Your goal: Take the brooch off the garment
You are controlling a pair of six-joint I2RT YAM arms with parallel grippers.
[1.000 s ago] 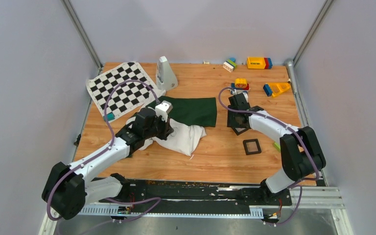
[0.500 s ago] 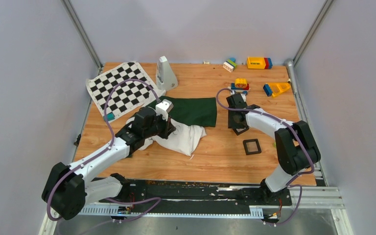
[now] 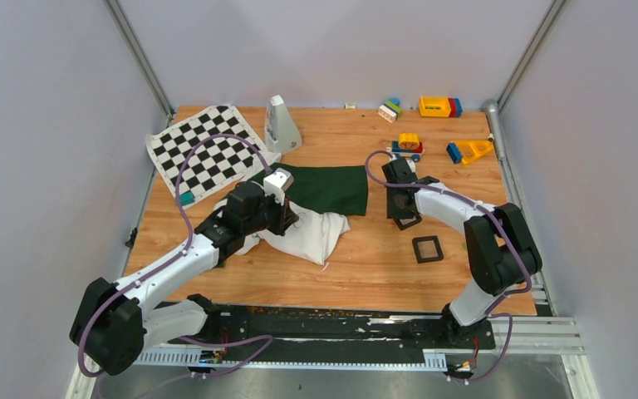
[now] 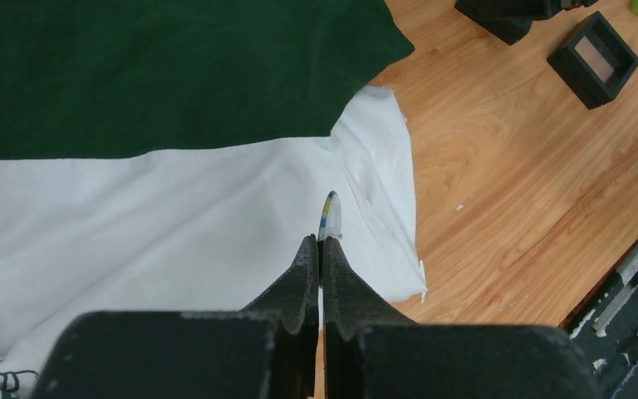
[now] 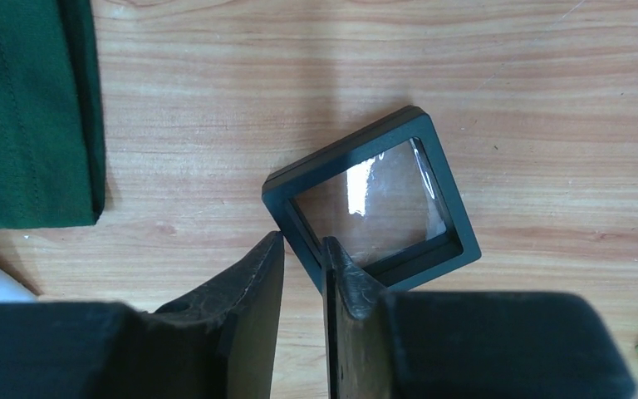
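Note:
The garment point(image 3: 320, 233) lies crumpled mid-table, white body point(image 4: 174, 208) in front and a dark green sleeve point(image 3: 328, 187) behind. My left gripper point(image 3: 292, 218) hovers over the white cloth; in the left wrist view its tips point(image 4: 320, 241) are shut on the brooch point(image 4: 330, 218), a tiny thin piece with a yellowish edge sticking out past them. My right gripper point(image 3: 404, 208) is right of the sleeve. In the right wrist view the gripper point(image 5: 303, 241) is closing on the rim of a black square tray point(image 5: 345, 158) with a clear film.
A second black square tray point(image 3: 427, 248) lies on the wood near the right arm. A chequered mat point(image 3: 203, 150) and a white cone-shaped object point(image 3: 281, 125) are at the back left. Toy blocks point(image 3: 436, 105) and a toy car point(image 3: 409, 143) are at the back right.
My right gripper has moved slightly down and closed further around the rim of the black tray. My left gripper has hardly moved over the white cloth.

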